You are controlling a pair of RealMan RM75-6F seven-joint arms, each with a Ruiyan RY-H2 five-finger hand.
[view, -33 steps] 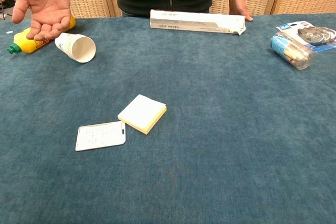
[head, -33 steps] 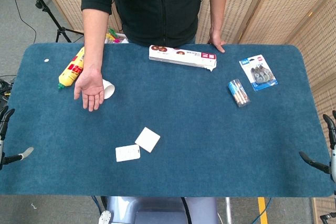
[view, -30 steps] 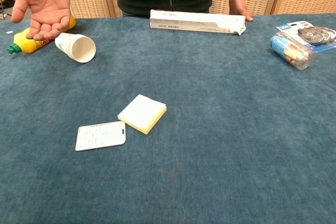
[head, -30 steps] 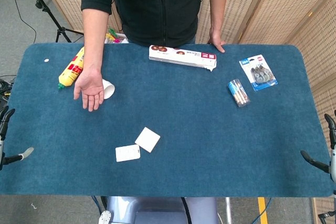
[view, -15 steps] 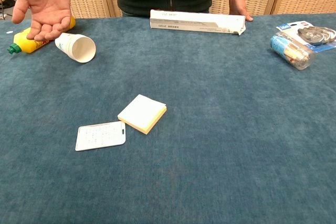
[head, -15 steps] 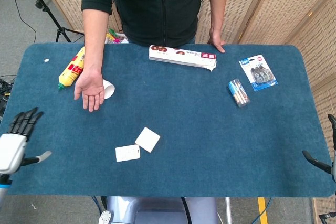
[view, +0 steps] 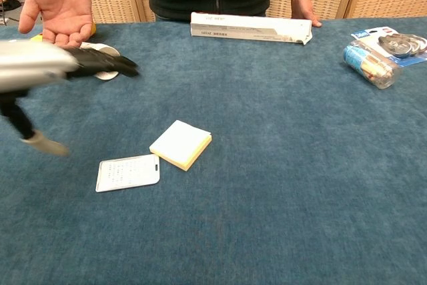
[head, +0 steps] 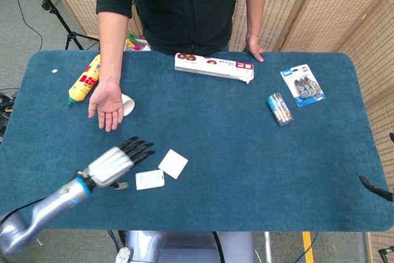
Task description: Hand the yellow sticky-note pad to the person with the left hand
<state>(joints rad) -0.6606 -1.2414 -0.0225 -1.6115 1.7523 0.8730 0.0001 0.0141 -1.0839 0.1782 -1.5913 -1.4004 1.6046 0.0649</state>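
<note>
Robot's left hand reaching over a blue tabletop toward a yellow sticky-note pad, a person waiting at the far side.

The tabletop [head: 246, 152] spans the scene. Far left, the person's hand [head: 106, 105] waits palm up. The left hand [head: 117, 159], near left, holds nothing, its fingers [head: 138, 147] straight and slightly spread. The sticky-note pad [head: 173, 164] lies flat just right of it, touching a white card [head: 150, 180]. Likely light, stiff and thin; pinching opposite edges looks best. The right hand [head: 375, 188] barely shows; its fingers' state cannot be told.
</note>
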